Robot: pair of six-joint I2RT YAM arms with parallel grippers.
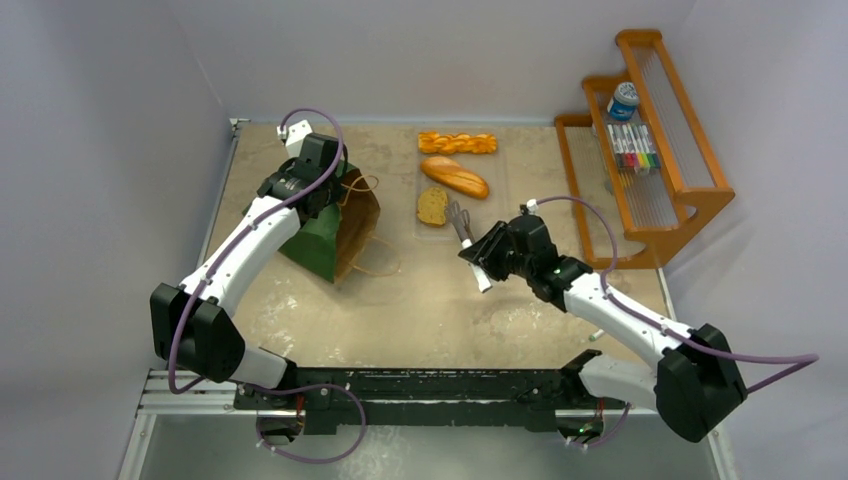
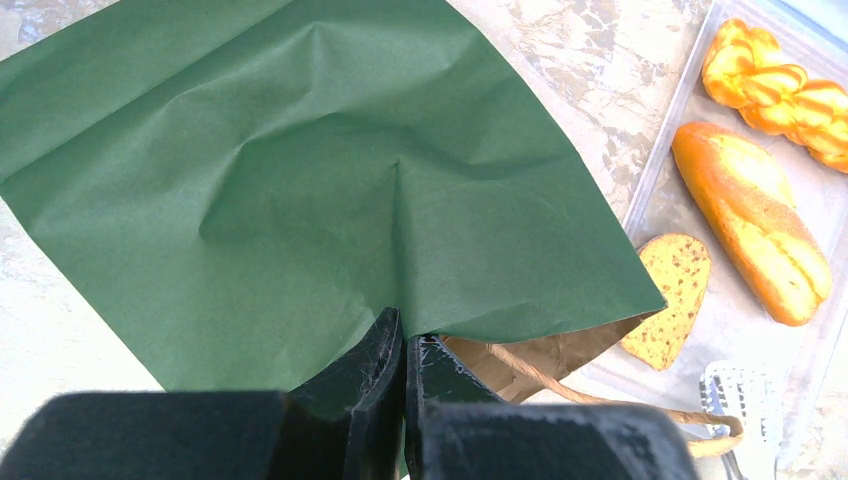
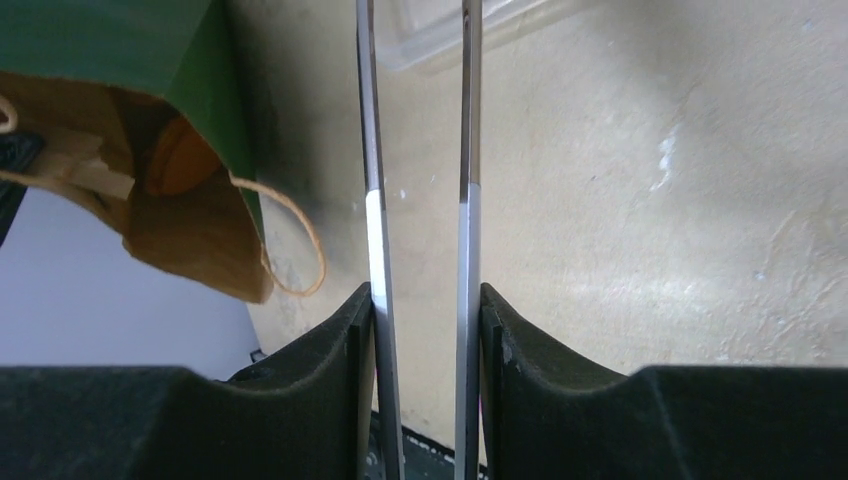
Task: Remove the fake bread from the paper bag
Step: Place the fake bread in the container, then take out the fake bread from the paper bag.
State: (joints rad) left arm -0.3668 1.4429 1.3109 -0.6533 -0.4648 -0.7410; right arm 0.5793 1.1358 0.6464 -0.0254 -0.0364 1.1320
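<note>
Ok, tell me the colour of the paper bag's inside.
Plain brown; the paper bag shows it best in the right wrist view.

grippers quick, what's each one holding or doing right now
Left gripper: closed, pinching an edge of the dark green paper bag.
Right gripper: closed on the long metal tongs.

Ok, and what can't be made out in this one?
- Inside of the paper bag: in the top view, the left arm and the bag's own wall hide it. The right wrist view shows only part of one orange-brown bread piece.
- Tips of the tongs: cut off by the right wrist view's top edge.
- The markers on the rack: labels too small, top view.
</note>
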